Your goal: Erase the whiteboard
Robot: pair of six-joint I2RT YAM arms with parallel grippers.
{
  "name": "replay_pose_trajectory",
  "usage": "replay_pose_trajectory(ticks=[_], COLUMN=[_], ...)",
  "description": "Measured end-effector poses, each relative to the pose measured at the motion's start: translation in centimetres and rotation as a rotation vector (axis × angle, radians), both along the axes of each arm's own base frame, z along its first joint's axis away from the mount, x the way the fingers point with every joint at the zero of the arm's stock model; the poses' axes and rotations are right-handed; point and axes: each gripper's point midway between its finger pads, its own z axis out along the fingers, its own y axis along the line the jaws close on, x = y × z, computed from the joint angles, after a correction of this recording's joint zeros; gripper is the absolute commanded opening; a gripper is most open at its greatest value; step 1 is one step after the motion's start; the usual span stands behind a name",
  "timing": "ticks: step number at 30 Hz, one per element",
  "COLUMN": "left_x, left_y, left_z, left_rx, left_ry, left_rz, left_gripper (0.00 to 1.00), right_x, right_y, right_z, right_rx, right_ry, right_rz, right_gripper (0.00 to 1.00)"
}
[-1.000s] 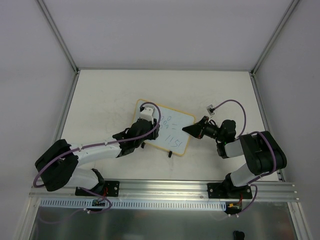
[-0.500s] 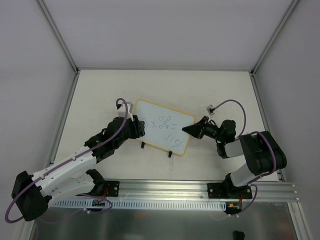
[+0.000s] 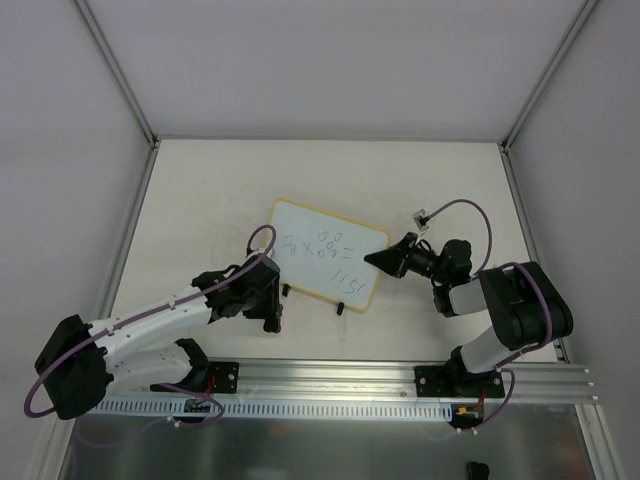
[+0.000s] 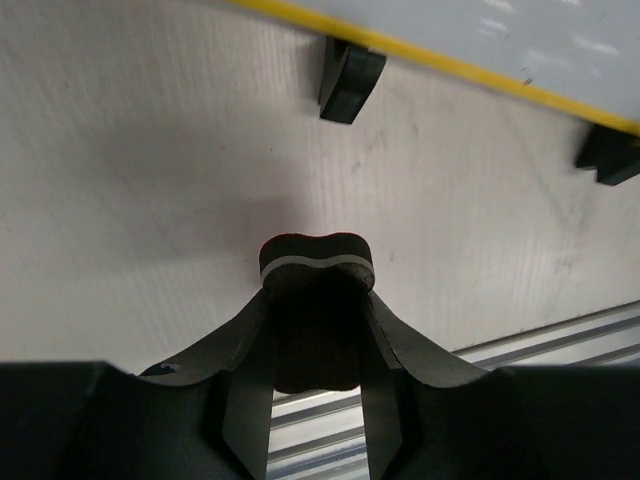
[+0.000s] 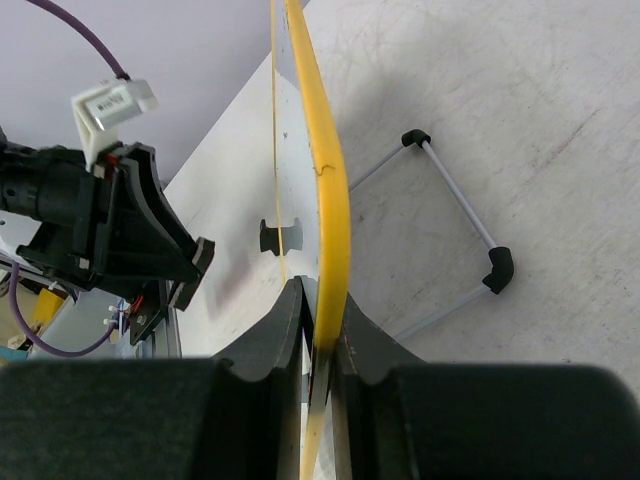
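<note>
The whiteboard (image 3: 330, 252) stands tilted near the table's middle, with a thin yellow frame and dark handwritten marks across its face. My right gripper (image 3: 380, 259) is shut on its right edge; the right wrist view shows the yellow frame (image 5: 331, 180) pinched between my fingers (image 5: 320, 305). My left gripper (image 3: 271, 316) is above the table in front of the board's lower left corner, apart from it. It is shut on the black bone-shaped eraser (image 4: 316, 262). The left wrist view shows the board's bottom frame (image 4: 450, 62) and two black clip feet (image 4: 348, 78) beyond it.
An aluminium rail (image 3: 330, 375) runs along the near table edge, and shows in the left wrist view (image 4: 545, 338). A thin wire stand (image 5: 462, 212) lies on the table behind the board. White enclosure walls with metal posts (image 3: 125, 262) bound the table.
My left gripper with the eraser has moved off the board's face, past its left edge, and down toward the table in front of it. The marks remain. The right arm has not moved.
</note>
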Motion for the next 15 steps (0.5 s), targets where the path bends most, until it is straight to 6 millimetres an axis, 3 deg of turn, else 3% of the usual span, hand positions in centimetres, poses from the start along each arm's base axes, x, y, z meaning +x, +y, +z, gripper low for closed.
replay_pose_trajectory(ticks=[8, 15], left_x=[-3.0, -3.5], left_y=[0.8, 1.3], left_z=[-3.6, -4.4], left_rx=[0.12, 0.143], left_ry=[0.139, 0.16], left_rz=[-0.018, 0.002], left_gripper=[0.04, 0.09], right_x=[0.0, 0.0], right_y=[0.0, 0.0], right_z=[0.0, 0.0], right_rx=[0.0, 0.001], right_ry=[0.001, 0.001], right_rz=[0.0, 0.0], right_gripper=[0.0, 0.0])
